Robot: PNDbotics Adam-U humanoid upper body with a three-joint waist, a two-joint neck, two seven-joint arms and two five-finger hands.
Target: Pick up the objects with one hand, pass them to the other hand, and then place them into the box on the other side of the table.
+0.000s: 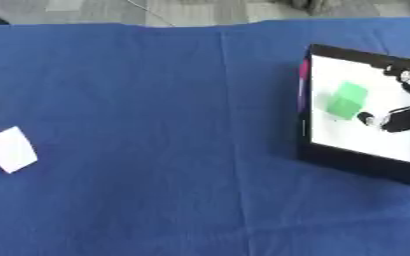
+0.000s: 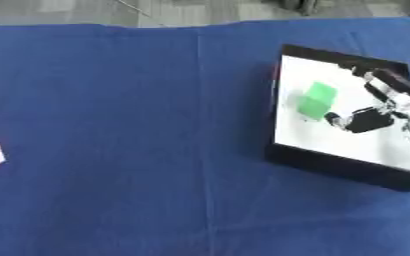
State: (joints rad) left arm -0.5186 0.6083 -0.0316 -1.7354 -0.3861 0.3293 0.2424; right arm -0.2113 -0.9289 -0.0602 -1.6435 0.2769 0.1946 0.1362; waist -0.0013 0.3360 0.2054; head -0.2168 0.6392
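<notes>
Green block (image 2: 316, 101) lies in box (image 2: 331, 164), right robot hand (image 2: 392, 110) just beside

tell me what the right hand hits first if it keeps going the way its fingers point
Probably the green block: the right hand points left across the box toward it. Height above the box floor is unclear, so it might pass over.
</notes>
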